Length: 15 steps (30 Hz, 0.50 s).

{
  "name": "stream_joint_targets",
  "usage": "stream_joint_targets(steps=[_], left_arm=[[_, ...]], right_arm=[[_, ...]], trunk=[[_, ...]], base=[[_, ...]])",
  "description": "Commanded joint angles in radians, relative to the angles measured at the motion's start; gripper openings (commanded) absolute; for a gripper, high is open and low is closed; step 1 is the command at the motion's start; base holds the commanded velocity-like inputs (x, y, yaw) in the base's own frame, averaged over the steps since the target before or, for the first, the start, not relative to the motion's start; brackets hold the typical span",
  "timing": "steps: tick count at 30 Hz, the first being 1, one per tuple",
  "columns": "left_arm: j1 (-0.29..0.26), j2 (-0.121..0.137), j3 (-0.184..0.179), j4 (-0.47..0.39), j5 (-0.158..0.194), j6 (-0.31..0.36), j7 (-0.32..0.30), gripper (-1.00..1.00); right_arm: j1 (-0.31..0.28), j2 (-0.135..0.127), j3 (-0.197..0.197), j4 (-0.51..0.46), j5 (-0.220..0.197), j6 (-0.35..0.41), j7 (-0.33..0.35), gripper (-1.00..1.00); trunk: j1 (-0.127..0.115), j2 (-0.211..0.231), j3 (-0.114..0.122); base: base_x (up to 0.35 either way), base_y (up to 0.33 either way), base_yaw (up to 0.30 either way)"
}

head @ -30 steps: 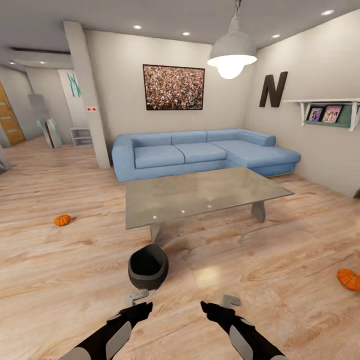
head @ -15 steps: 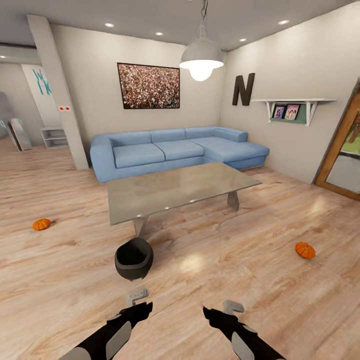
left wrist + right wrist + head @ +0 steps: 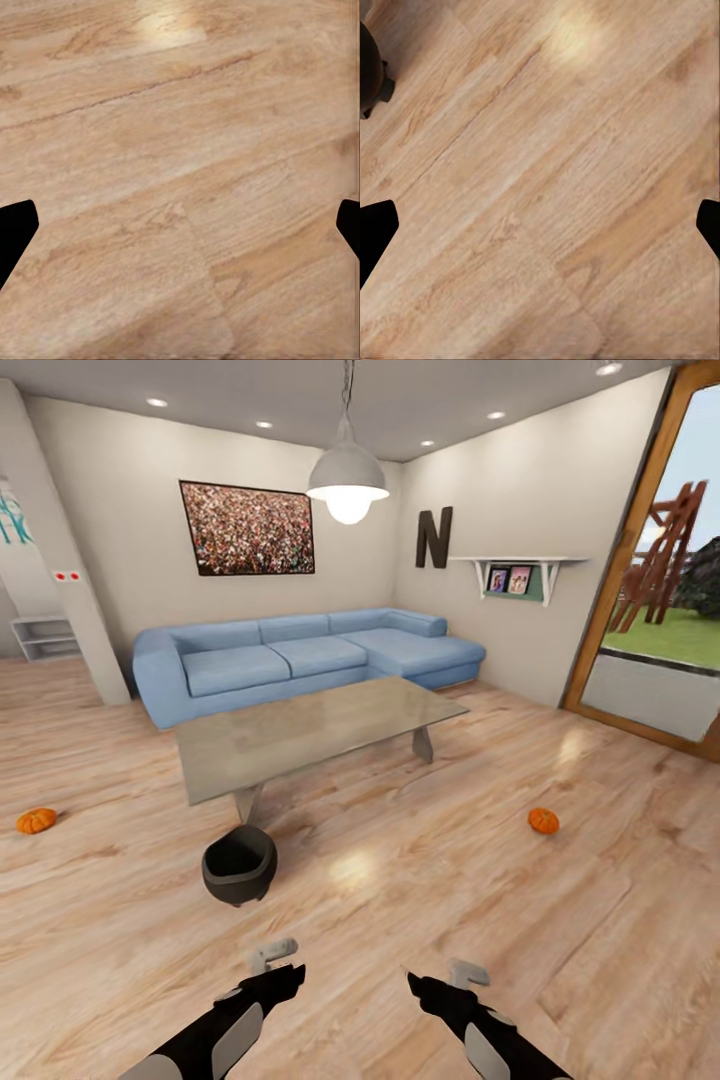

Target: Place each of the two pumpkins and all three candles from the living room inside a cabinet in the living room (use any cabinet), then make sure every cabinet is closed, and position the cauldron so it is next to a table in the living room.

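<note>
Facing the living room: cauldron (image 3: 239,864) upright on the floor just near of the grey table (image 3: 300,735), at its left leg; one pumpkin (image 3: 36,821) far left, other pumpkin (image 3: 543,820) to the right, both on bare floor, well apart; left gripper (image 3: 274,954) and right gripper (image 3: 463,971) both spread wide, empty; judged: pumpkins light, rigid, ribbed, likely to roll; pinch across the ribs at mid-body, not the stem

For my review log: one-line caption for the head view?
Black cauldron beside the grey coffee table, two pumpkins on the floor.
</note>
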<state>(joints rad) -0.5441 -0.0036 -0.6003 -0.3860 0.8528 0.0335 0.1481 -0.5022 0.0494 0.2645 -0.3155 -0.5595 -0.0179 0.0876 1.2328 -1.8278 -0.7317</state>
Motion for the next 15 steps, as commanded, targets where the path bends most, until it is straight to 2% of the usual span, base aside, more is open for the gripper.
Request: stream_joint_targets(steps=[1,8,11,15], left_arm=[[0.0,0.002,-0.007,-0.003,0.006,0.002,0.009,1.0],[0.0,0.002,-0.007,-0.004,0.006,0.002,0.009,1.0],[0.0,0.002,-0.007,-0.004,0.006,0.002,0.009,1.0],[0.0,0.002,-0.008,-0.004,0.006,0.0,0.009,1.0]], right_arm=[[-0.001,0.0,0.005,0.001,-0.01,-0.002,0.001,1.0],[-0.001,0.0,0.004,0.002,-0.009,-0.004,0.002,1.0],[-0.001,0.0,0.004,0.002,-0.008,-0.004,0.003,1.0],[-0.001,0.0,0.004,0.003,-0.008,-0.004,0.003,1.0]], trunk=[[-0.005,0.007,0.001],[-0.032,0.056,0.017],[-0.043,0.077,0.024],[-0.043,0.077,0.02]], base=[[-0.323,0.0,-0.253],[-0.296,0.0,-0.253],[-0.092,0.0,-0.253],[-0.021,0.0,-0.253]])
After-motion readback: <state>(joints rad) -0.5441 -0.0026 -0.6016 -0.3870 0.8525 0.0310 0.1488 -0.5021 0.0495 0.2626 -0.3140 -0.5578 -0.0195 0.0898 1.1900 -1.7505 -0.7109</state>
